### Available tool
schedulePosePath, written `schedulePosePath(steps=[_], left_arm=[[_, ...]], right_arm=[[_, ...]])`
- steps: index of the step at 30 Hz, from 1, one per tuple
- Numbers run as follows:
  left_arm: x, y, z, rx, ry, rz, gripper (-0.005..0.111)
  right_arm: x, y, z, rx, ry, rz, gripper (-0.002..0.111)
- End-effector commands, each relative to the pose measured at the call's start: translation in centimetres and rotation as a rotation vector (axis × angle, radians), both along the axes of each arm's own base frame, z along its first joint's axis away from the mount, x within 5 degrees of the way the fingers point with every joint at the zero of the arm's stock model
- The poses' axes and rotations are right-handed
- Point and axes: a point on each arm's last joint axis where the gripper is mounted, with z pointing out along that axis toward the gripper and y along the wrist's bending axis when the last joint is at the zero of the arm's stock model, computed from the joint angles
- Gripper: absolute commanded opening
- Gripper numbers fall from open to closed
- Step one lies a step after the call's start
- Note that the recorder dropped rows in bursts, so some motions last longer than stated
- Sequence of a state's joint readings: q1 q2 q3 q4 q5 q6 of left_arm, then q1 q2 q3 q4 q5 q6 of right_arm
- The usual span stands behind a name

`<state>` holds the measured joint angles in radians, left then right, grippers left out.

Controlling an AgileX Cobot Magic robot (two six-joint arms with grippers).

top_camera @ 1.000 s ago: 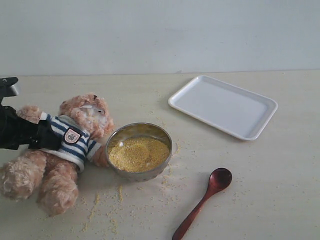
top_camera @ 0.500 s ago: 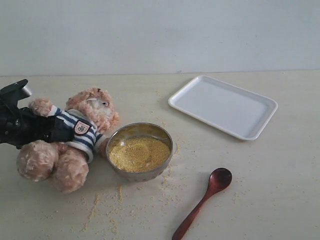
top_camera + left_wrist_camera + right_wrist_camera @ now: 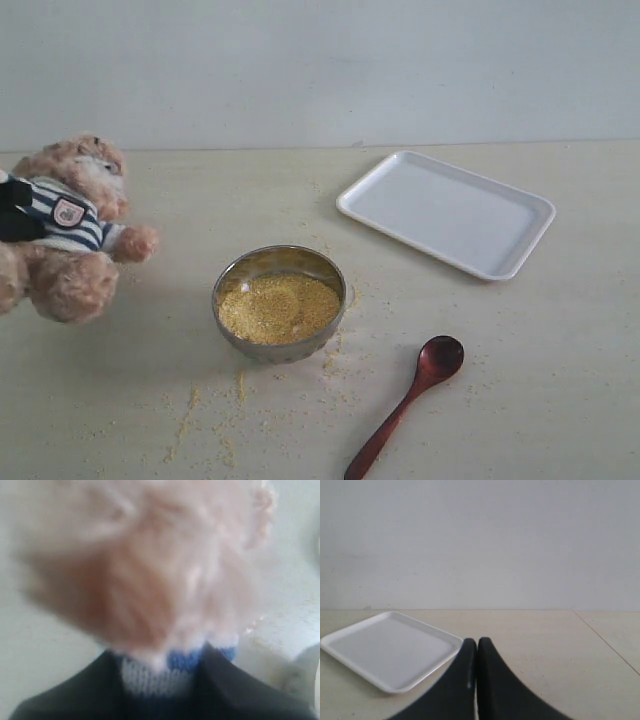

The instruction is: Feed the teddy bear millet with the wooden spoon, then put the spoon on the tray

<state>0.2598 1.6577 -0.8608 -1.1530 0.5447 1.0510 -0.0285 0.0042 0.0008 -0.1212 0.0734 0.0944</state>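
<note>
The teddy bear (image 3: pixel 78 225) is at the far left, head up, in its striped shirt. My left gripper (image 3: pixel 12 210) reaches in from the left edge and is shut on the bear's body. In the left wrist view the black jaws of the left gripper (image 3: pixel 159 662) pinch the striped shirt, and the bear's fur (image 3: pixel 150 565) fills the frame. The wooden spoon (image 3: pixel 405 405) lies on the table at the front right, bowl end away from me. Millet (image 3: pixel 278 307) fills a steel bowl (image 3: pixel 280 258) in the middle. The white tray (image 3: pixel 447 212) sits at the back right, empty. My right gripper (image 3: pixel 477 644) is shut and empty, high over the table.
Spilled millet grains (image 3: pixel 215 395) are scattered on the table in front of the bowl and around it. A pale wall runs along the back edge of the table.
My left gripper has closed on the teddy bear and carried it left and away from the bowl, raising it from lying to head up. The spoon, bowl and tray have not moved.
</note>
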Motion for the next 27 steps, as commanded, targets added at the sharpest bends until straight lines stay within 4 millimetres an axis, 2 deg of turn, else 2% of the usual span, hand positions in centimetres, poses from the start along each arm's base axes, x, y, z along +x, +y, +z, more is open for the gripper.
schedulePosePath(steps=[1,3,7,9,14,15,16,19,21,23,27], left_arm=[[-2.7,-1.4,3.9,-0.132,-0.064,-0.155,0.005],[-4.2,-2.1,4.6,-0.156,-0.081,-0.169,0.005],[-7.5,-3.6,4.7,-0.335,-0.12,-0.051,0.005],[-8.5,-3.9,4.5,-0.397,-0.157,0.014,0.005],[-9.9,-4.2,2.7,-0.408,-0.241,0.049,0.005],[-10.1,-4.4,2.5,-0.423,-0.233,0.039,0.005],[-10.2,-4.5,2.6,-0.429,-0.235,0.032,0.005],[-10.1,-4.5,2.8,-0.435,-0.243,0.023,0.005],[-10.0,-4.5,2.9,-0.441,-0.245,0.022,0.005],[-10.0,-4.5,2.9,-0.441,-0.245,0.022,0.005],[-10.0,-4.5,2.9,-0.441,-0.245,0.022,0.005]], right_arm=[[0.0,0.0,0.1,-0.003,-0.015,0.0,0.0],[0.0,0.0,0.1,-0.003,-0.015,0.0,0.0],[0.0,0.0,0.1,-0.003,-0.015,0.0,0.0],[0.0,0.0,0.1,-0.062,-0.013,-0.002,0.0],[0.0,0.0,0.2,-0.05,-0.018,-0.001,0.0],[-0.1,0.1,0.7,-0.046,-0.076,0.006,0.0],[-0.1,0.1,1.3,0.025,-0.143,0.017,0.0],[-0.5,0.0,2.8,0.577,-0.327,0.091,0.0],[-0.8,-0.3,3.5,0.844,-0.415,0.139,0.0],[-1.0,-0.5,3.9,0.9,-0.476,0.158,0.0],[-1.4,-0.9,4.6,0.822,-0.574,0.131,0.0]])
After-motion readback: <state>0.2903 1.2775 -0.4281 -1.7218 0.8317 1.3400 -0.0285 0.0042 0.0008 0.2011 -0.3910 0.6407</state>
